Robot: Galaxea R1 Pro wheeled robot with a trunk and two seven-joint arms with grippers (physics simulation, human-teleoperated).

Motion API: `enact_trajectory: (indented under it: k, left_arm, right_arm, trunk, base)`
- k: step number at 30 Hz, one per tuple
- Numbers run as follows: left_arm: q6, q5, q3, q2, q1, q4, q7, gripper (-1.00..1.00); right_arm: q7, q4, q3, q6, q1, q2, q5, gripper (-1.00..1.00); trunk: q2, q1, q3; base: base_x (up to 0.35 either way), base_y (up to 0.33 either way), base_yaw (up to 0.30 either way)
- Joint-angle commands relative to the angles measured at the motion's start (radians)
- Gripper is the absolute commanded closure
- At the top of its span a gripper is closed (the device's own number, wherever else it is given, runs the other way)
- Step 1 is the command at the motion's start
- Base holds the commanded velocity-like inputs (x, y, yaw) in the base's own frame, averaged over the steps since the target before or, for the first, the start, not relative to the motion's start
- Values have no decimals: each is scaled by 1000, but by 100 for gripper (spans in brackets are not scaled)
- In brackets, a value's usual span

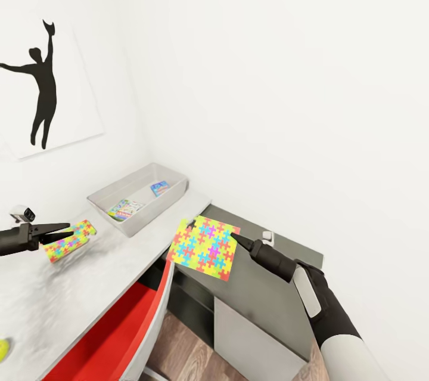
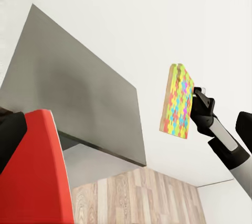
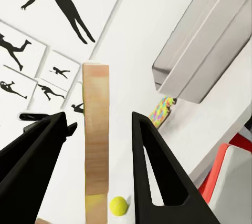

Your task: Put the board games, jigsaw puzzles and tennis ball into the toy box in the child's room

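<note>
One of two jigsaw puzzles is aloft, none yet boxed: the right end effector [image 1: 234, 238] pinches one jigsaw puzzle [image 1: 204, 247] off the desk [image 1: 89, 285] edge, the left end effector [image 1: 64, 230] is empty, the other puzzle [image 1: 70, 240] lying on the desk. Nearby, the tennis ball [image 3: 118, 205] waits. Farther back, the toy box [image 1: 173, 188] already holds two board games [image 1: 126, 209]; a third is unaccounted for.

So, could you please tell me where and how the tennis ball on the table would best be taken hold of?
Take the tennis ball across its widest middle, coming straight down from above. It is round, so a pinch off the middle would likely squeeze it out. It rests on the flat table with bare top beside it, leaving room for a finger on either side.
</note>
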Motion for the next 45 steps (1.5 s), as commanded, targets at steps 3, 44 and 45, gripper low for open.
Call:
enact_trajectory:
  k: [3,44,45]
  left_arm:
    - [11,1,-1,1,-1,0,-4,-100]
    - [8,0,-1,-35,-1,0,-4,-100]
    - [8,0,-1,-34,-1,0,-4,-100]
  right_arm:
    - [2,0,-3,6,-1,0,-1,100]
    - [-8,1,-1,5,-1,0,1,100]
    - [-8,1,-1,5,-1,0,1,100]
  trunk:
    - [-2,1,3]
    - [-2,1,14]
    - [-2,1,14]
  base:
    - [-11,0,97]
    - [34,-4,149]
    - [11,0,0]
